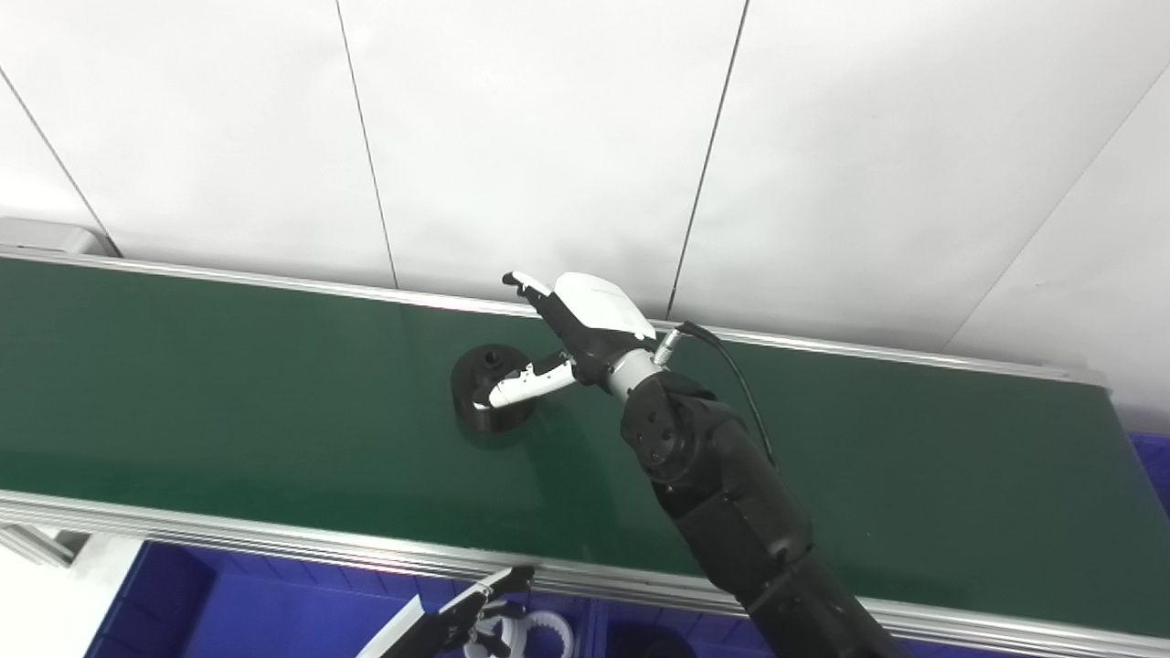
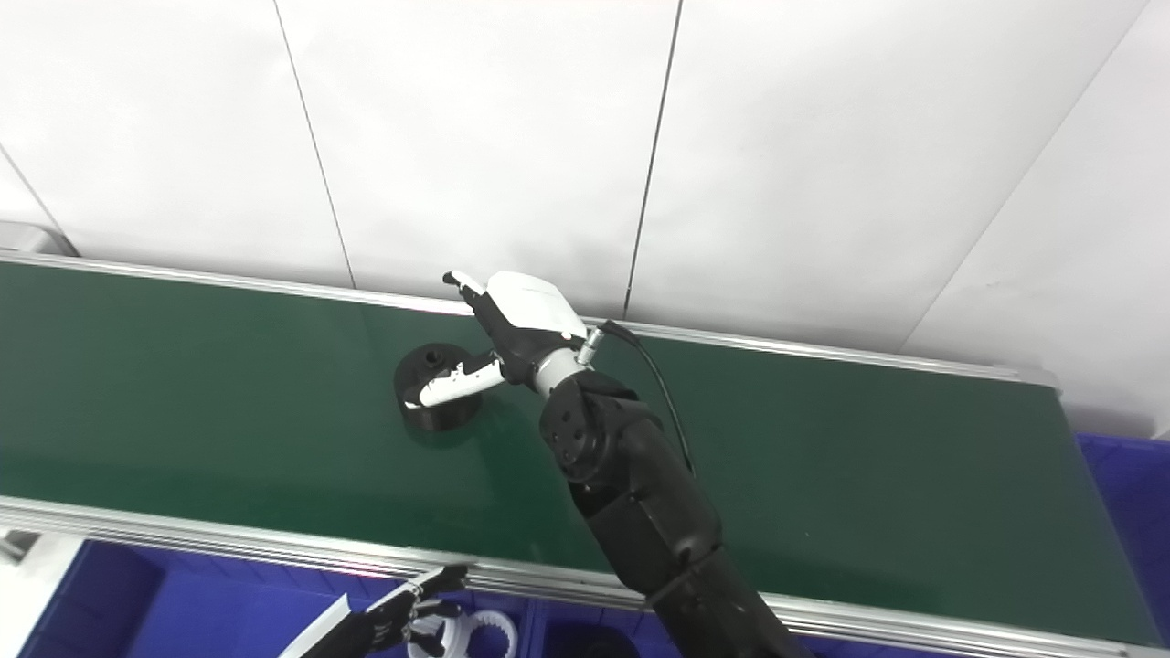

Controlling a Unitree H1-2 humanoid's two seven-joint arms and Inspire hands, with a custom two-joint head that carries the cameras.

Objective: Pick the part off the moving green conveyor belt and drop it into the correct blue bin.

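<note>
— So, where is the part (image 1: 492, 388) seen?
— A round, black, matte part, drum-shaped with a small hole in its flat top, is seen lying on the smooth green conveyor belt (image 1: 228, 384), about midway across its width. The belt is edged by ribbed silver rails.

— And how is the right hand (image 1: 571, 334) placed?
— It is reached over the belt on a bulky black arm, its glossy white shell turned upward. The fingers are spread apart: a white-tipped thumb (image 1: 521, 386) is laid across the near top of the part, while the other fingers (image 1: 527, 285) are stretched out beyond it, toward the far rail. Nothing is clasped.

— Is the left hand (image 1: 480, 610) visible?
— Only partly, at the bottom edge, below the near rail. Dark fingers are seen there, loosely spread, and nothing is held.

— What is seen beneath the belt?
— A blue bin (image 1: 238, 608) of smooth plastic is seen, and beside the left hand a white toothed ring (image 1: 539, 632) is lying in a bin.
</note>
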